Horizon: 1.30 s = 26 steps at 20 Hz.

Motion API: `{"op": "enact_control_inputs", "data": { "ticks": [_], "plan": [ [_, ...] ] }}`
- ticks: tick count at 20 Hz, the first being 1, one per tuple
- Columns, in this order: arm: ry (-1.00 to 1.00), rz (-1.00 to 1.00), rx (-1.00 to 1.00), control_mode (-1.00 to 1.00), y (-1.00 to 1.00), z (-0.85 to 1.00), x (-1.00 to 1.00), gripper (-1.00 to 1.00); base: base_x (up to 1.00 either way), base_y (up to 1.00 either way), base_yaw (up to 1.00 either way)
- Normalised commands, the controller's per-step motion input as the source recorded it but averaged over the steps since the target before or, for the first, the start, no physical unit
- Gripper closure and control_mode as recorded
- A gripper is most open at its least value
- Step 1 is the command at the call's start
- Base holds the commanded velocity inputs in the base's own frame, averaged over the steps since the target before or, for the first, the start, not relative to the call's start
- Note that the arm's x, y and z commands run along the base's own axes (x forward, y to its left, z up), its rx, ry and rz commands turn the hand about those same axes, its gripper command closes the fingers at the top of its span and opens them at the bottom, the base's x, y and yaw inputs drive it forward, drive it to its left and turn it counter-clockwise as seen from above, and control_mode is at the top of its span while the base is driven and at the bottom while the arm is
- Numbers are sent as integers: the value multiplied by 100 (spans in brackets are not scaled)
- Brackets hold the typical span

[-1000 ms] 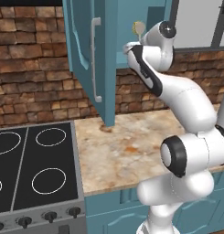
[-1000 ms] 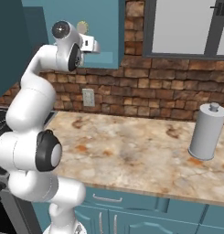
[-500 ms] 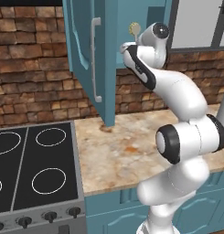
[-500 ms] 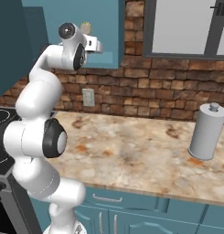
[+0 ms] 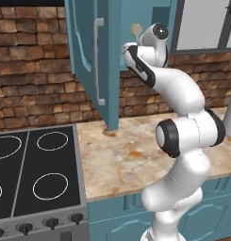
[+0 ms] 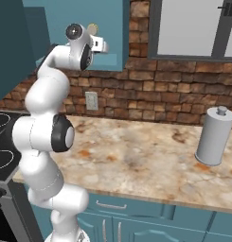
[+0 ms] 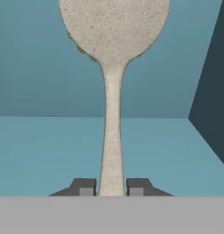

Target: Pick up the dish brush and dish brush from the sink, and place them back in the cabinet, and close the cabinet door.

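Here we see the dish brush (image 7: pixel 112 91) held by its slim, speckled beige handle between the two dark fingertips (image 7: pixel 84 187) in the hand view; the jaws stand narrow, closed on the handle's lower end. The handle widens into a flat round head of the same sandy, grainy material, with a few short yellow-green bristles showing along its lower rim. Behind it lies the lighter blue interior of the cabinet (image 7: pixel 45 151), smooth and matte, with a darker side wall at the right of that view.

From the left base view, the white arm reaches up from the desk (image 5: pixel 131 155) into the open teal-blue cabinet (image 5: pixel 150 14), and the brush's round head (image 5: pixel 135 29) pokes up just above the hand. The cabinet door (image 5: pixel 88 56) stands swung open toward us, a tall panel with a long vertical silver bar handle (image 5: pixel 97 61). From the right base view, the gripper (image 6: pixel 102 46) sits at the cabinet's lower edge with the brush head (image 6: pixel 92 29) above it.

The desk is mottled tan stone with rusty patches. A smooth grey cylindrical canister (image 6: pixel 214 136) with a small knob stands near its right edge, and a black stovetop (image 5: pixel 32 174) with white rings adjoins its left edge. Rough brown brick (image 5: pixel 37 89) backs the wall.
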Motion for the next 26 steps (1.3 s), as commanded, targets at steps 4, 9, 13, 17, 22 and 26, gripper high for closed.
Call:
{"op": "enact_control_inputs", "data": {
  "ticks": [4,9,13,17,22,26],
  "plan": [
    [0,0,0,-100,0,-2,41,100,0,0,0],
    [0,0,0,-100,0,-5,41,100,0,0,0],
    [0,0,0,-100,3,-8,38,100,0,0,0],
    [0,0,0,-100,6,-11,36,100,0,0,0],
    [0,0,0,-100,6,-11,35,100,0,0,0],
    [0,0,0,-100,4,-8,30,100,0,0,0]
  ]
}}
